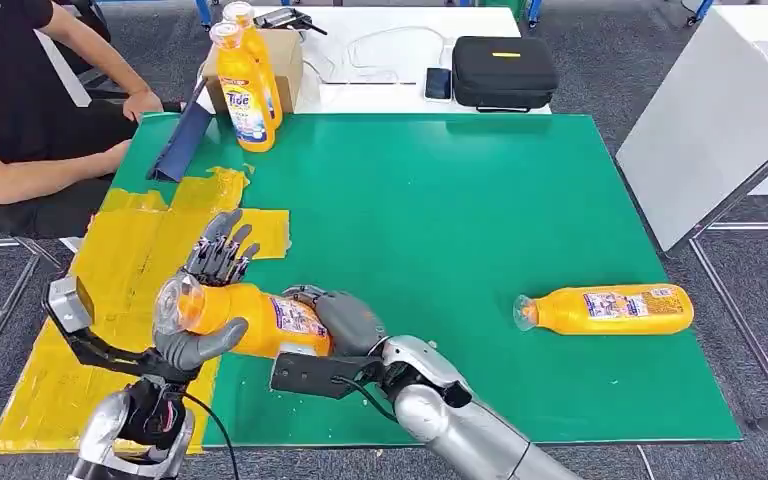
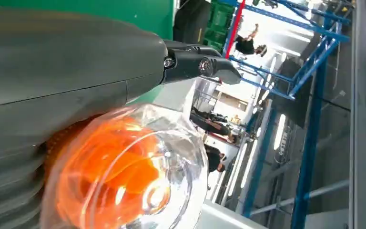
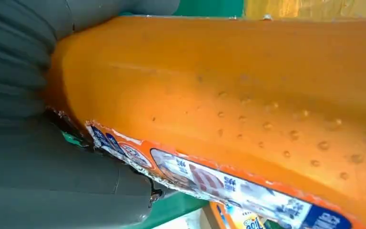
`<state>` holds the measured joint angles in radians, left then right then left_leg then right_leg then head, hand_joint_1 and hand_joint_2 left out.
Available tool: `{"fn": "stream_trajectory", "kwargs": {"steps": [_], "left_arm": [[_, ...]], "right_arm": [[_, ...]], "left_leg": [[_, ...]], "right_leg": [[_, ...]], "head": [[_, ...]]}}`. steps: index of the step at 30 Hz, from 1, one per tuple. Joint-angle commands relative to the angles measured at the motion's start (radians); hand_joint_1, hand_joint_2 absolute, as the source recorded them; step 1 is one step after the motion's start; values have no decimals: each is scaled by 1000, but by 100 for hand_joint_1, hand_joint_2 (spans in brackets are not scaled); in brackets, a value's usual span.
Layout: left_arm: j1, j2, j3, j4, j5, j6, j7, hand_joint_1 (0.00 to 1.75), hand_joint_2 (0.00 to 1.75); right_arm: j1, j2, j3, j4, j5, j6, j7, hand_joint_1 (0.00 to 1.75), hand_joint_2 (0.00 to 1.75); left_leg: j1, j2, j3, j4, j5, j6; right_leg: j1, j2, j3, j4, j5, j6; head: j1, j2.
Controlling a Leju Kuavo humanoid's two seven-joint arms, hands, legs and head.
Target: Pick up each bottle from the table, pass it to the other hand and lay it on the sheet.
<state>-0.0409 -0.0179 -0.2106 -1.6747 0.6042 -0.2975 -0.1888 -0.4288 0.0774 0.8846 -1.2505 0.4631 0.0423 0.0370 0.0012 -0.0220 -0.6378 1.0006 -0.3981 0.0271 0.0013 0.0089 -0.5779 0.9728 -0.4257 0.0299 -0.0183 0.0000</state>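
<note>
Grey carpet floor (image 1: 600,60), white table (image 1: 380,55) behind the green counter (image 1: 460,230), tilted white board (image 1: 710,120), blue racking (image 2: 314,71), bright daylight beyond

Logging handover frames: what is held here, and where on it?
One orange bottle, by the right hand only, on the base end: left hand at the cap end, not yet closed.

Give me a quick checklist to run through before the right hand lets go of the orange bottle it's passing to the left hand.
1. Left hand around the cap end of the held bottle: not yet closed, thumb below, fingers above.
2. Left hand's grip firm enough to carry it alone: not yet.
3. Right hand at the base end: ok, it holds the bottle.
4. Yellow sheet within reach under the left hand: ok.
5. Landing spot on the sheet bare: ok.
6. Person's arm away from the sheet: ok, it rests beside the counter.
</note>
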Motion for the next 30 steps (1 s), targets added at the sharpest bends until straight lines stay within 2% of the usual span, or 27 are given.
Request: {"fn": "stream_trajectory", "kwargs": {"steps": [1, 15, 22, 27, 28, 29, 30], "left_arm": [[-44, 11, -21, 16, -11, -8, -11, 175, 175], [-39, 14, -21, 3, -25, -22, -24, 175, 175], [-45, 33, 17, -17, -155, 54, -58, 175, 175], [-46, 35, 20, -17, -154, 53, -58, 175, 175], [-43, 34, 20, -22, -196, 78, -70, 175, 175], [-41, 46, 23, -44, -386, 182, -128, 175, 175], [-35, 45, 32, -61, -496, 255, -150, 175, 175]], "right_arm": [[-31, -7, 94, 51, 6, 20, -13, 175, 175], [-20, -26, 82, 30, 5, 20, -7, 175, 175], [15, -53, 34, -32, 12, -13, 22, 175, 175], [16, -55, 33, -37, 12, -13, 21, 175, 175], [29, -54, 20, -52, 12, -24, 28, 150, 175], [54, -57, -7, -79, 35, -58, 45, 2, 175], [79, -68, -30, -118, 54, -72, 68, 0, 175]], "left_leg": [[1, 0, 2, 0, -1, -1], [0, 0, 3, 0, -1, -1], [1, -1, 2, 0, 0, -1], [0, 0, 3, 0, -1, -1], [0, 0, 2, 0, 0, -1], [1, 0, 4, 0, -1, -2], [1, -1, 2, 0, -1, -1]], "right_leg": [[1, -1, 3, -1, -1, 0], [1, -2, 3, -1, -1, 0], [1, -2, 2, -1, -1, 0], [1, -2, 4, -1, -1, 0], [0, -2, 2, -1, -1, 0], [1, -3, 5, 0, -2, 0], [1, -3, 3, -1, -1, 0]], "head": [[0, 0], [0, 0], [0, 0], [0, 0], [0, 0], [0, 0], [0, 0]]}}
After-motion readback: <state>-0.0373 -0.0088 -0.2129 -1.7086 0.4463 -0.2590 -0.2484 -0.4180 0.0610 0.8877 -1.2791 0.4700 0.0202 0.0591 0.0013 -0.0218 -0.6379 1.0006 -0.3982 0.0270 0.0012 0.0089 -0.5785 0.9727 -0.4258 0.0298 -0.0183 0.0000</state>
